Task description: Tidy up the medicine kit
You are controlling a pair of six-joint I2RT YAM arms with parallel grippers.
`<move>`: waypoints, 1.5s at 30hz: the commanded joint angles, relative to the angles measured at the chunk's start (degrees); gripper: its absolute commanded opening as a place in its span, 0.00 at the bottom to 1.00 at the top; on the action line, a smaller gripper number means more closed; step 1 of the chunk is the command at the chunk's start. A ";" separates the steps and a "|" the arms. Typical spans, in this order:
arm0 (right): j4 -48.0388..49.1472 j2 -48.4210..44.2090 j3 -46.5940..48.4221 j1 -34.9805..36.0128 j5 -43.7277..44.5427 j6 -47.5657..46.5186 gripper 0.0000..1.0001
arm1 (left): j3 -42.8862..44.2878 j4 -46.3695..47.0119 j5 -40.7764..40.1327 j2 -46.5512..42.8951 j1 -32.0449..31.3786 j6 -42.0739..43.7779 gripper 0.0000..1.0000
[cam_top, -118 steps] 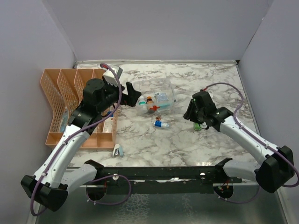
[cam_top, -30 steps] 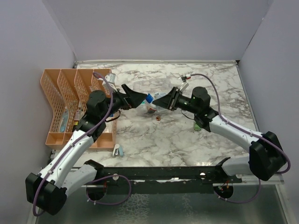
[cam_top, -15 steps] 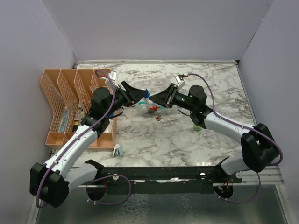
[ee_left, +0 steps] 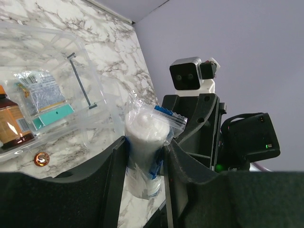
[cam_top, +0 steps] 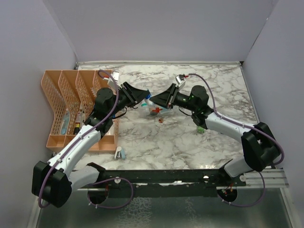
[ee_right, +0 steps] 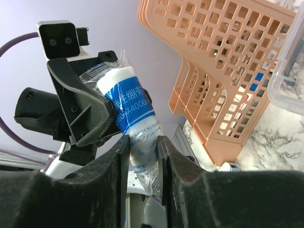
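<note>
Two arms reach inward over the marbled worktop, meeting above its middle. Along the left side stands an orange lattice organizer, with a few small items in its compartments that are too small to name.

Between the arms and partly under them lies the medicine kit, a clear plastic box on the worktop just right of the organizer. The left wrist view shows its transparent wall with a thin black line across it. A brown bottle and a flat packet with a teal edge lie inside. Whether the lid is open or closed cannot be told.

Above the kit, both arms grip one bagged gauze roll, a white roll in a clear plastic bag with blue print. The left end effector is clamped narrowly around the roll's lower part, a finger pressing each side. The right end effector pinches the other end of the same bag, its fingers likewise close together on the plastic. The roll is clear of the worktop and not yet in the kit.

Smaller things lie loose:
- a copper-coloured disc just in front of the kit
- a small green object beside the right forearm
- a small pale item by the organizer's near corner
</note>
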 commanded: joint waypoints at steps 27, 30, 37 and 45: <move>-42.14 -14.39 7.22 0.28 31.57 -36.43 0.54 | 26.31 -25.58 -1.42 17.74 0.13 53.87 0.29; -45.51 -17.44 5.79 0.28 38.58 -36.37 0.54 | 28.73 -25.91 1.10 20.33 -0.70 62.28 0.29; -50.17 -21.81 4.10 0.28 46.99 -37.02 0.53 | 37.22 -30.25 4.38 29.60 -2.46 80.11 0.28; -52.14 -22.54 3.89 0.18 48.63 -38.75 0.53 | 49.10 -39.32 3.01 43.54 -2.78 89.87 0.25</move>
